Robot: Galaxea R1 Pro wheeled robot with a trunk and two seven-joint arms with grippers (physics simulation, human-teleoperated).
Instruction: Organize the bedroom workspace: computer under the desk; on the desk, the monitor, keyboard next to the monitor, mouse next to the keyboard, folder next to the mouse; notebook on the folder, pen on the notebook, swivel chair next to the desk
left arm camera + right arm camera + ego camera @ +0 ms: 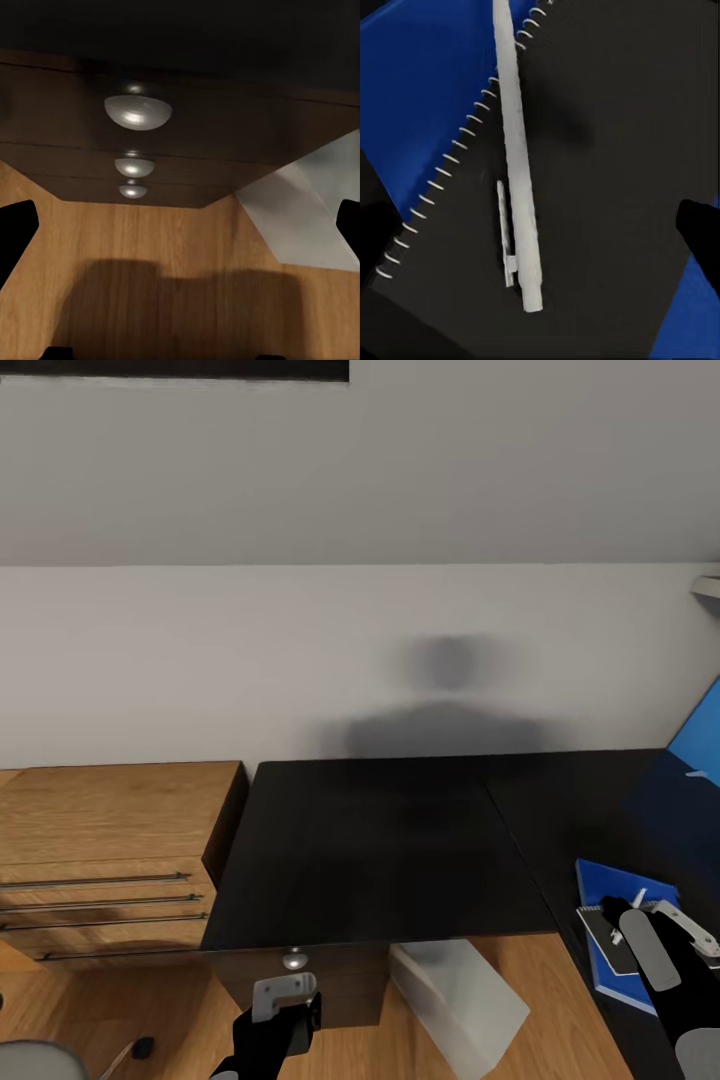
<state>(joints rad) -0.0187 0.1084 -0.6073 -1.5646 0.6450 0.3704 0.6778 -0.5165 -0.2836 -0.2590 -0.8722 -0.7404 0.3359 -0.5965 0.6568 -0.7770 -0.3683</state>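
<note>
On the black desk, at its right wing, lies the blue folder with a dark spiral-bound notebook on top. A white pen lies flat on the notebook, over the folder. My right gripper hovers open just above them, its fingertips standing apart on either side of the pen. My left gripper hangs open, holding nothing, low in front of the desk. The light grey computer leans on the floor under the desk.
A dark three-drawer cabinet with round silver knobs stands under the desk beside the computer. A low light-wood cabinet adjoins the desk's left end. The monitor's blue screen rises at far right. A grey chair part shows at the lower left.
</note>
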